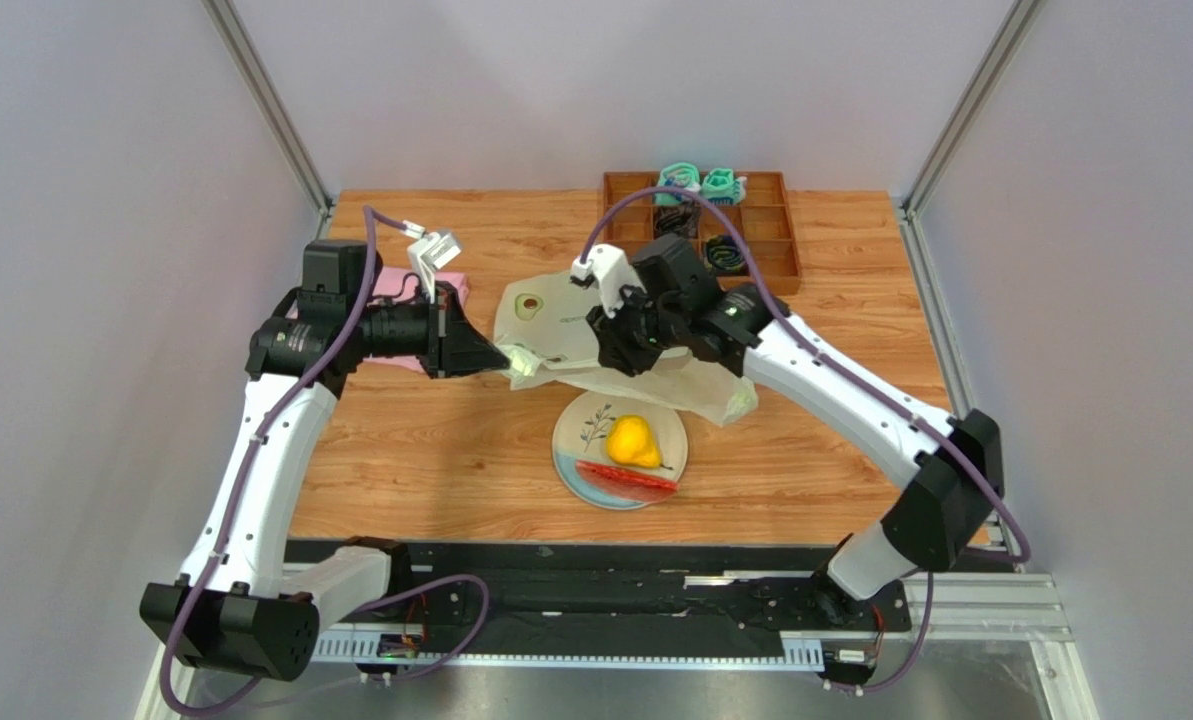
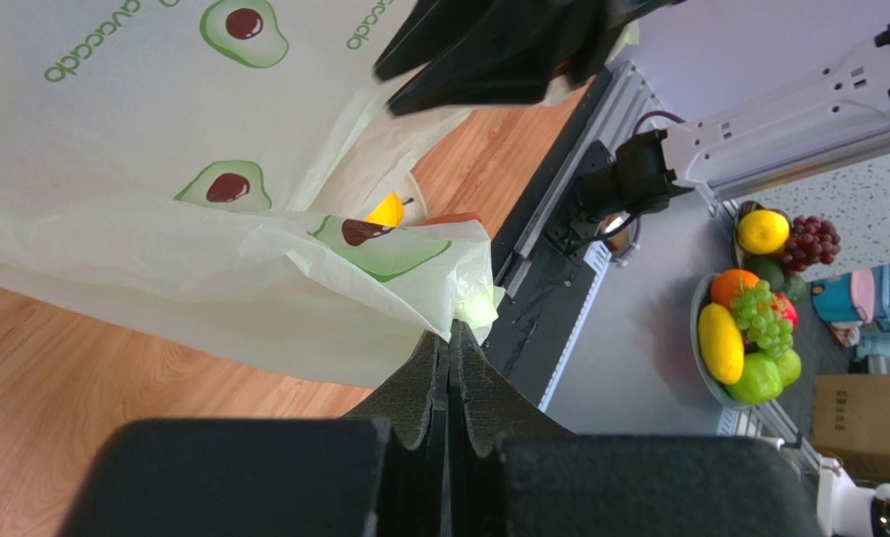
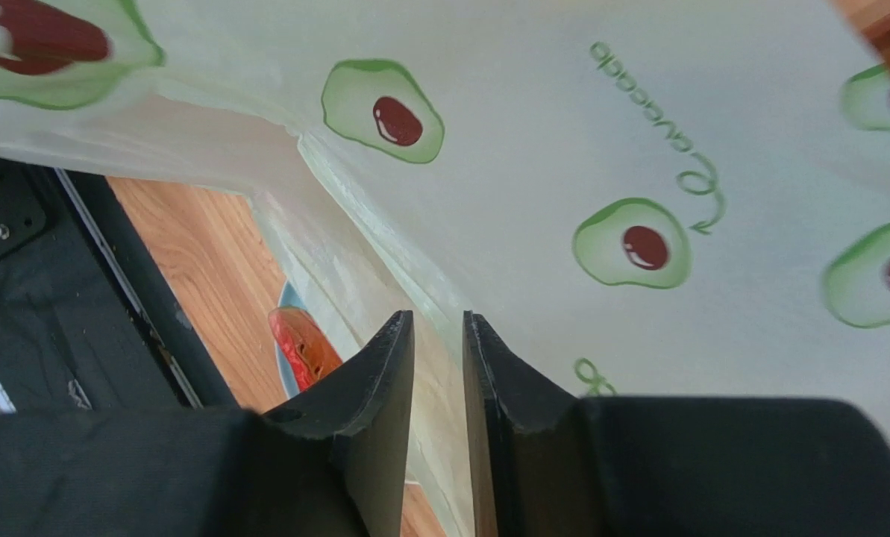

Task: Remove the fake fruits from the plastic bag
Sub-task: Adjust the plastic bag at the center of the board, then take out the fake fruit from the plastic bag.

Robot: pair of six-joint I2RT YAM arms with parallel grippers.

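The plastic bag [image 1: 557, 318] hangs between both arms, its long axis running left to right over the far rim of the plate [image 1: 575, 453]. The left gripper [image 2: 451, 336] is clamped tight on one crumpled corner. The right gripper [image 3: 438, 327] stands narrow, with film in the slit (not pinched). A yellow pear [image 1: 632, 440] and a red slice [image 1: 628, 479] lie on the plate.

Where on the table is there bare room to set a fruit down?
Bare table lies left of the plate up to the left arm, and right of it up to the right arm. The far strip between cloth and tray is open. The middle is crowded: the bag, held by left pincer only.
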